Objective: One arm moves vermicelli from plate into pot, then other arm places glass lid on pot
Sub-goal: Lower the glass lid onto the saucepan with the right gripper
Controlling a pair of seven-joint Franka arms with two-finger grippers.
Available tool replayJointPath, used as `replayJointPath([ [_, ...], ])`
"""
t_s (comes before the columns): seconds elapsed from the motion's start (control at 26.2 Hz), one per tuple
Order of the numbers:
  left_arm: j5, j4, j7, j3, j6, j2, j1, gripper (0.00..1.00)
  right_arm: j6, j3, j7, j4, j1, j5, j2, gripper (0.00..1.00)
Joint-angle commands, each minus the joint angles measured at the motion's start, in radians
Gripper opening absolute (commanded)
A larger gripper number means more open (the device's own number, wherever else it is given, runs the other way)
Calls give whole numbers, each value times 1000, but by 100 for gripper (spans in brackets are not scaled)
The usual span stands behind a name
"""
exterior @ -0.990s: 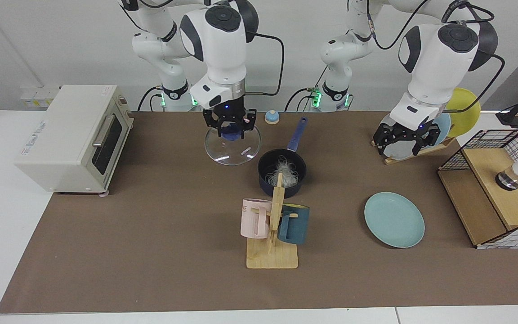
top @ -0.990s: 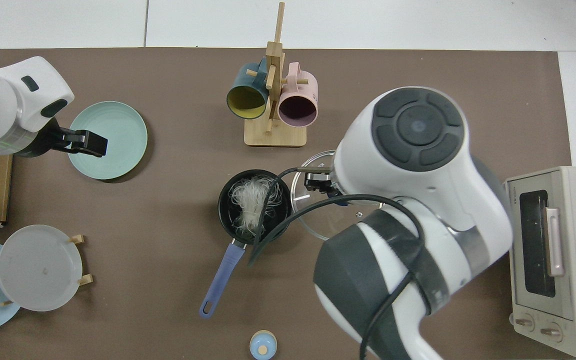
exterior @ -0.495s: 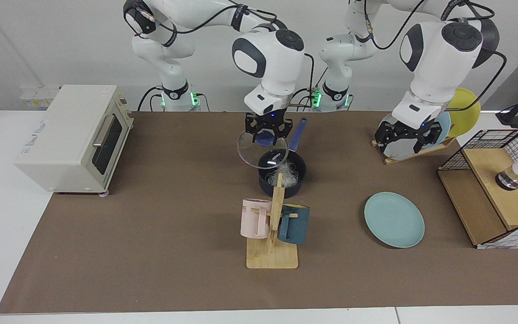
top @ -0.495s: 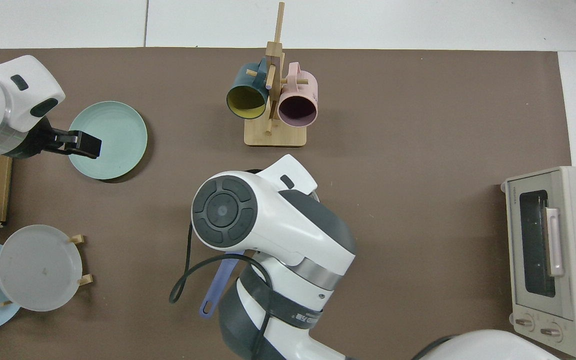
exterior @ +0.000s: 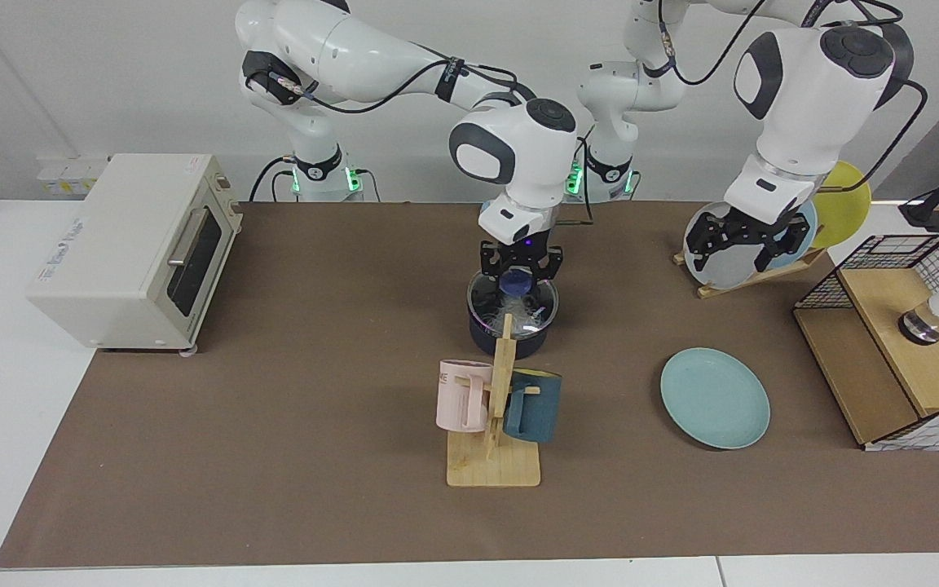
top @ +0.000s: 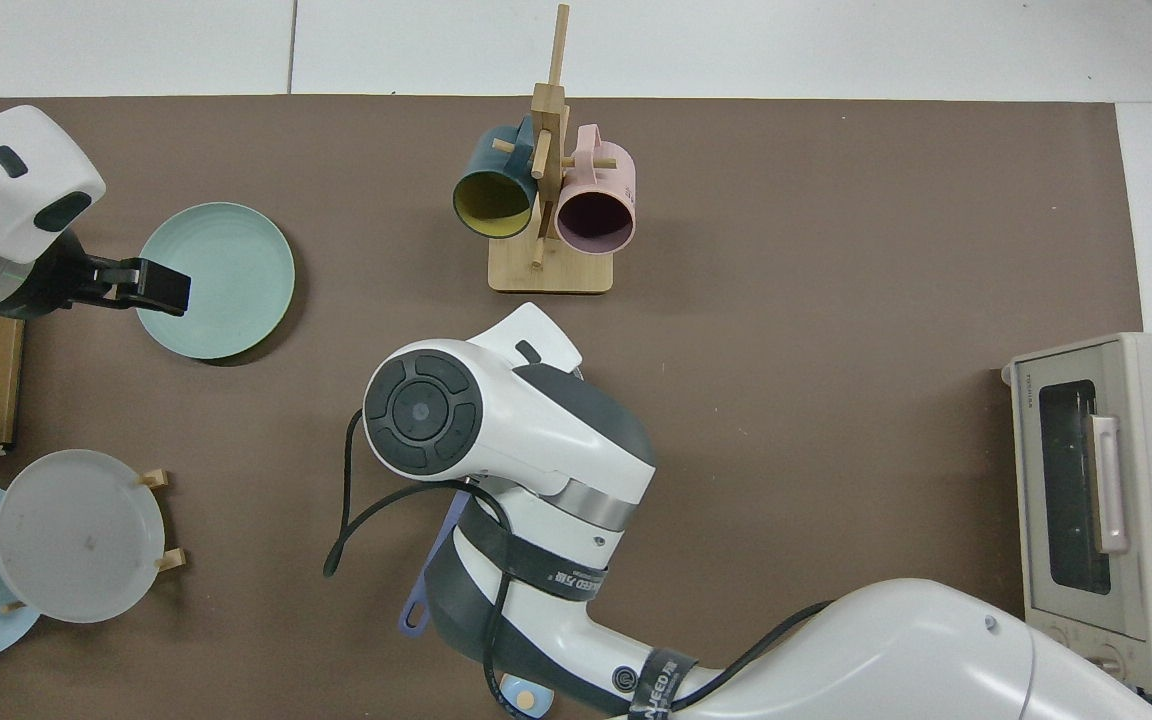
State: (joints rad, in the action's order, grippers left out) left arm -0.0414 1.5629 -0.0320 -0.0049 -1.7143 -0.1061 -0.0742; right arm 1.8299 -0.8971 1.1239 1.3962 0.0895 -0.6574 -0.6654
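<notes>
The pot (exterior: 510, 330) stands mid-table, just behind the mug stand. The glass lid (exterior: 513, 297) hangs just above its rim. My right gripper (exterior: 518, 277) is straight above it, shut on the lid's blue knob. White vermicelli (exterior: 528, 311) shows through the glass inside the pot. In the top view the right arm hides the pot and lid; only the end of the blue handle (top: 416, 612) shows. The teal plate (exterior: 714, 398) lies bare at the front right. My left gripper (exterior: 745, 242) hangs open and empty above the plate rack; from above, the left gripper (top: 164, 287) is over the plate's (top: 231, 265) edge.
A toaster oven (exterior: 135, 244) stands at the facing view's left. The wooden mug stand (exterior: 494, 416) holds a pink mug and a dark teal mug right before the pot. A rack of grey, blue and yellow plates (exterior: 726, 261) and a wire-sided wooden box (exterior: 901, 350) are at its right.
My right arm carried the glass lid from beside the pot to over it and lowered it toward the rim. My left gripper barely moved.
</notes>
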Motion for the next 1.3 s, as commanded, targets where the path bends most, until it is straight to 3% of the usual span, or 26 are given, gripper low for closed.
replayJointPath([
  [0.0,75,-8,-61,16,-24,-1,4,100,42,-23,47,38,-21,-41,-2,0],
  [0.19,75,5,-65,14,10,17,8,100,45,-23,48,69,-33,-34,0,0],
  [0.61,63,154,-98,3,-42,163,14,100,31,-23,48,86,-37,-34,6,0],
  [0.91,61,186,-101,-4,-54,174,30,100,48,-25,50,86,-39,-34,4,1],
  [0.95,61,187,-103,-12,-60,178,36,100,49,-25,50,86,-39,-34,4,17],
  [0.99,58,187,-103,-17,-65,178,39,100,49,-25,50,86,-39,-36,4,40],
  [1.07,45,189,-109,-18,-68,178,37,100,52,-25,53,84,-39,-39,4,97],
  [1.26,44,186,-103,-21,-71,174,50,100,57,-26,62,72,-45,-38,10,99],
])
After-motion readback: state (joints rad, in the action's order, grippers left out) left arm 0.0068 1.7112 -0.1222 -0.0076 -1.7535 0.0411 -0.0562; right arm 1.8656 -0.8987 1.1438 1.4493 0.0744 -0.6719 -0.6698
